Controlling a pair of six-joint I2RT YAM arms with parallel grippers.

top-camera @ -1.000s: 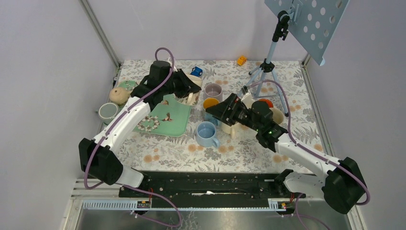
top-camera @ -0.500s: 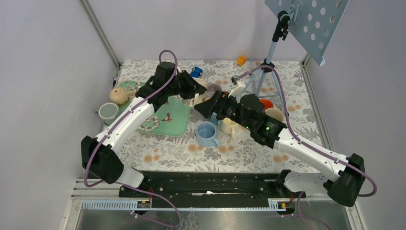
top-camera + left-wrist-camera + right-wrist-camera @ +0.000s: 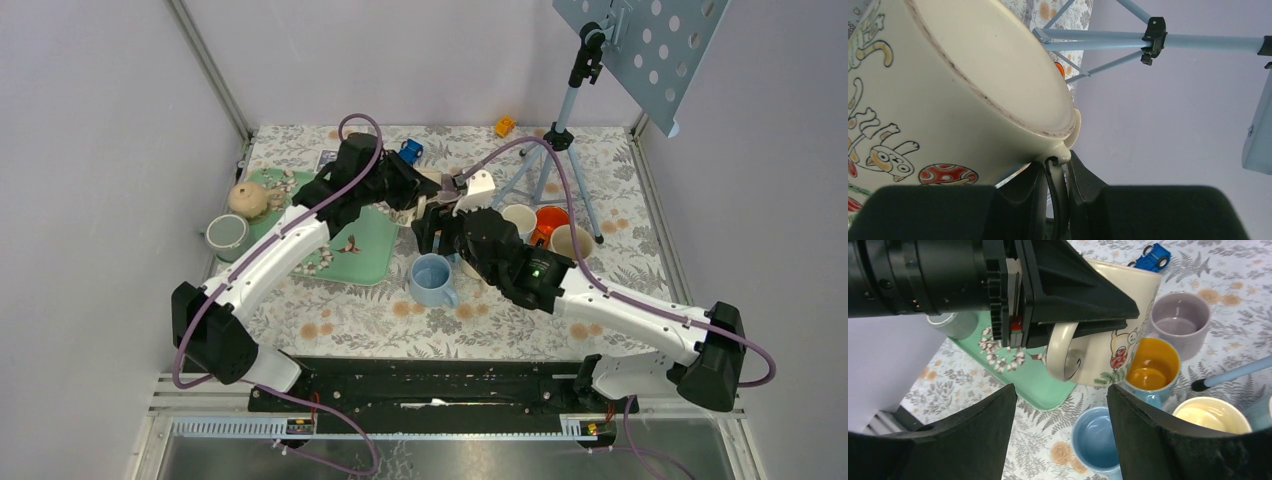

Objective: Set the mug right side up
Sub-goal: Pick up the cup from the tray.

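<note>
The mug (image 3: 1113,340) is cream with cartoon animals and red mushrooms. It hangs tilted in the air above the edge of the green tray (image 3: 1048,385). My left gripper (image 3: 1055,175) is shut on its handle (image 3: 1060,352), and the mug's flat underside (image 3: 998,65) fills the left wrist view. My right gripper (image 3: 1060,395) is open just in front of the handle, touching nothing. In the top view my left gripper (image 3: 415,190) and right gripper (image 3: 435,225) meet mid-table and mostly hide the mug.
Upright mugs stand close under the grippers: blue (image 3: 1095,440), orange-lined (image 3: 1153,365), lilac (image 3: 1180,320) and cream (image 3: 1210,415). A blue toy car (image 3: 1154,254) lies behind. A tripod (image 3: 545,165) stands at the back right, a grey-green mug (image 3: 227,233) at the left.
My right arm has swung left toward the held mug, and its jaws have narrowed while staying open. My left arm has carried the mug a little to the right.
</note>
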